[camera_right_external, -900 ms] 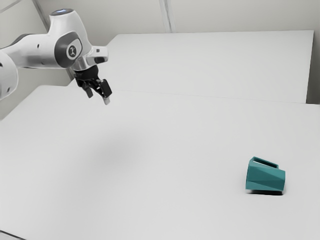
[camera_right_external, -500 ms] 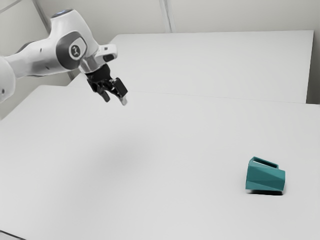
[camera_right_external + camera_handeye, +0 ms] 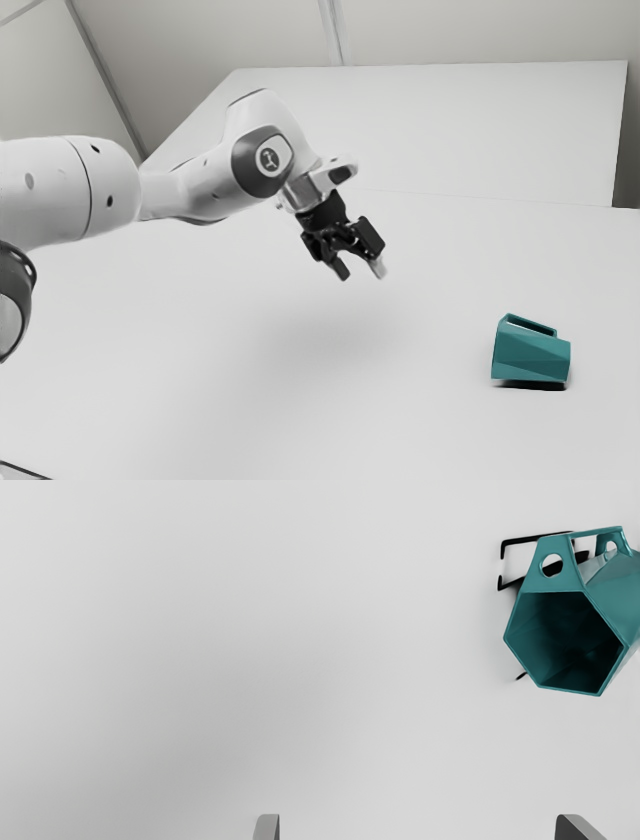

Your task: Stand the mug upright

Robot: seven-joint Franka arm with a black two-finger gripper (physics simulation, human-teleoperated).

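Observation:
My gripper (image 3: 361,272) hangs above the table in the exterior view, up and to the exterior view's left of the mug. It is open, and the wrist view has the gripper (image 3: 417,827) with its two fingertips wide apart and nothing between them. The teal mug (image 3: 532,357) lies on its side, apart from the gripper. In the wrist view the mug (image 3: 611,595) turns its six-sided mouth toward the camera, with its angular handle on one side; its far end is cut off by the picture's edge.
The white table (image 3: 220,330) stretches around the mug. Behind it stands a white raised surface or panel (image 3: 430,130), with pale walls beyond. A dark shadow lies beside the mug's handle and under its body.
My gripper has travelled toward the exterior view's right and downward, nearer to the mug, and more of the arm has come into view. The mug has not moved.

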